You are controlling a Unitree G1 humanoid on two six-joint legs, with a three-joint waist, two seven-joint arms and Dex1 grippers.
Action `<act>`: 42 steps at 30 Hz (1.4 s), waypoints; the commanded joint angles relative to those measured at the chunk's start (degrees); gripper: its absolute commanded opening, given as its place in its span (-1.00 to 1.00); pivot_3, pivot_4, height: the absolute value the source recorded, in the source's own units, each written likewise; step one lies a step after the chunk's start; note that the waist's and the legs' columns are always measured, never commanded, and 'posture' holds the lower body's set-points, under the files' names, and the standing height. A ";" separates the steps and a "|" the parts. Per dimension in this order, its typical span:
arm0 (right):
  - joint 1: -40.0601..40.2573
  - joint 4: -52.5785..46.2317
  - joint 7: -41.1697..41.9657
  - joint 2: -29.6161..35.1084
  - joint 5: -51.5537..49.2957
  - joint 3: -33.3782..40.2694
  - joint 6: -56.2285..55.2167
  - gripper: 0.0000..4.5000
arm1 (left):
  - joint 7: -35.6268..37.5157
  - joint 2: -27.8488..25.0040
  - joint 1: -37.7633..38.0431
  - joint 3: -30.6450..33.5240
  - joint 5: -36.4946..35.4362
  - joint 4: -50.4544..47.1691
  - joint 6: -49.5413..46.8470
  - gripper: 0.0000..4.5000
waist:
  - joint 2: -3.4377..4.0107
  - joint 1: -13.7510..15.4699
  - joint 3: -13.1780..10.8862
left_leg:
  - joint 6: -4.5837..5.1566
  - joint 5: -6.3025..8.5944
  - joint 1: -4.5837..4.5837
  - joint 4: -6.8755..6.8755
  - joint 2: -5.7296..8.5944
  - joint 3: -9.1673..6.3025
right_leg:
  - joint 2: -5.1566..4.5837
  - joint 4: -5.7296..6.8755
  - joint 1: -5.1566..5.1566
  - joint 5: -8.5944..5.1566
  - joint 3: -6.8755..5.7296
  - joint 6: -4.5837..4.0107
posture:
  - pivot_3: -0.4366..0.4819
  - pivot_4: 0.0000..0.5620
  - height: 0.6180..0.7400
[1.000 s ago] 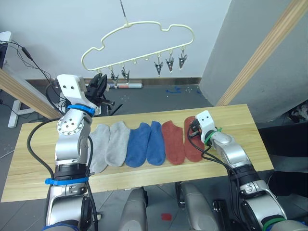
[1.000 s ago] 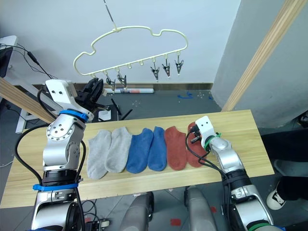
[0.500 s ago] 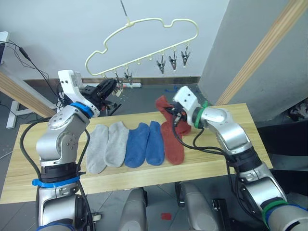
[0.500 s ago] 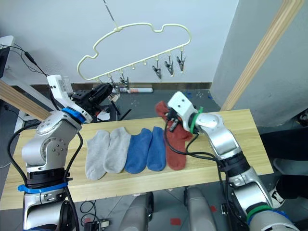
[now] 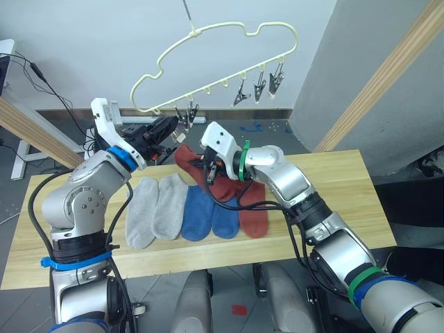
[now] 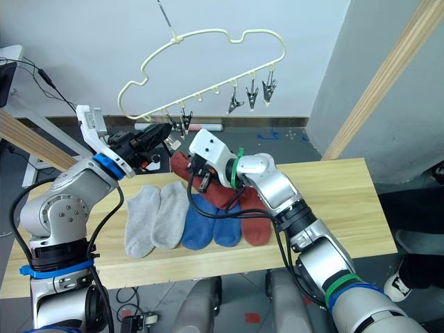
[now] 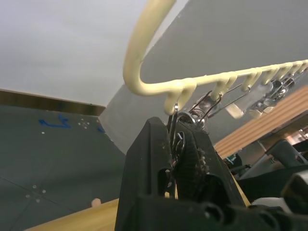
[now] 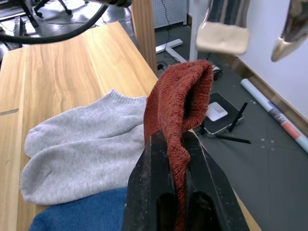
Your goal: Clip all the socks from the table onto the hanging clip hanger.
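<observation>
**Red sock carried up toward the left-hand clips**

Since half a second ago the right pincer (image 6: 196,168) has swung leftward across the row, taking the rust red sock (image 5: 198,170) with it, and the clip hanger (image 5: 208,69) now hangs more tilted.

Nearest me, five socks lie flat on the table (image 5: 333,208): two light grey socks (image 5: 154,208) at about 9 o'clock of the row, two blue socks (image 5: 208,215) in the middle, and the other red sock (image 5: 253,211) at the 3 o'clock end. Above them the right pincer is clamped on the lifted sock's cuff, the rest drooping over the blue pair. Farther back, the left pincer (image 7: 175,144) is closed around one dark clip (image 7: 195,108) at the hanger's low end.

What I'd worry about: the hanger swings freely on its thin hook, so a push from either arm could move the clip away from the cuff. The bunched cuff could miss the clip's mouth, or the trailing toe could drag a blue sock askew.

Hard to tell: how much cuff sticks out past the right fingers (image 8: 159,192). The hook's top is cut off.
</observation>
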State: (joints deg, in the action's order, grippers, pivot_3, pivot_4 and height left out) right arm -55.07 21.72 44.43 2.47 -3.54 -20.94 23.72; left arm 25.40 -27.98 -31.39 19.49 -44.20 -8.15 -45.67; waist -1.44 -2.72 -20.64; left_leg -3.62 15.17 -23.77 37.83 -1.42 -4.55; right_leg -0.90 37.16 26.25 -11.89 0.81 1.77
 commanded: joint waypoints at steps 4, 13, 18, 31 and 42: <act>-2.29 -0.38 1.60 -1.74 -1.82 2.67 -1.64 -1.00 | -0.52 -0.46 1.01 0.85 -1.49 -3.07 -0.50 -0.93 | 0.00 0.01 0.00 | 0.02 0.02 -0.02 0.00 0.02 0.00 | -0.03 -0.02 0.00 0.00 0.00 0.00 | -0.12 0.29 1.00; -4.46 1.49 1.34 -3.15 -2.27 5.11 -3.13 -1.00 | -0.92 -0.48 1.91 0.21 -1.81 -3.54 -0.62 -0.93 | 0.00 0.03 0.00 | 0.14 0.09 -0.02 0.02 0.03 0.00 | -0.03 0.00 0.00 0.01 0.00 0.00 | -0.11 0.29 1.00; -4.40 1.41 1.49 -3.52 -2.26 5.25 -3.19 -1.00 | -1.90 -0.23 2.12 0.59 -2.20 -3.45 -1.34 -0.93 | 0.00 0.04 0.00 | 0.14 0.09 -0.02 0.02 0.03 -0.01 | -0.04 0.01 0.00 0.01 -0.01 0.00 | -0.11 0.28 1.00; -1.67 0.77 0.34 -4.79 -0.38 2.71 -4.83 -0.64 | -1.74 -1.73 4.48 1.12 -3.75 -7.45 -1.84 -0.05 | 0.00 0.11 0.00 | 0.13 0.08 -0.02 0.03 0.02 0.00 | -0.04 0.03 0.02 0.02 0.00 -0.01 | -0.09 0.26 1.00; 4.97 -9.78 1.98 2.95 4.99 -1.33 -10.11 -0.02 | -0.32 -5.63 13.71 -5.46 11.68 -13.09 12.20 -0.05 | 0.00 0.93 0.00 | -0.04 0.00 -0.03 0.01 0.03 0.02 | -0.04 -0.01 0.04 0.02 0.03 -0.01 | -0.08 0.24 1.00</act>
State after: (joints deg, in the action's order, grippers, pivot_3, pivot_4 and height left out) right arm -50.99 17.87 45.27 4.76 1.30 -22.00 14.42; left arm 24.40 -33.50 -18.67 15.12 -35.69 -17.92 -38.08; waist -1.44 -1.78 -20.63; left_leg -3.68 15.16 -23.81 37.84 -1.37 -4.53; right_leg -0.97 37.14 26.30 -11.87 0.84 1.76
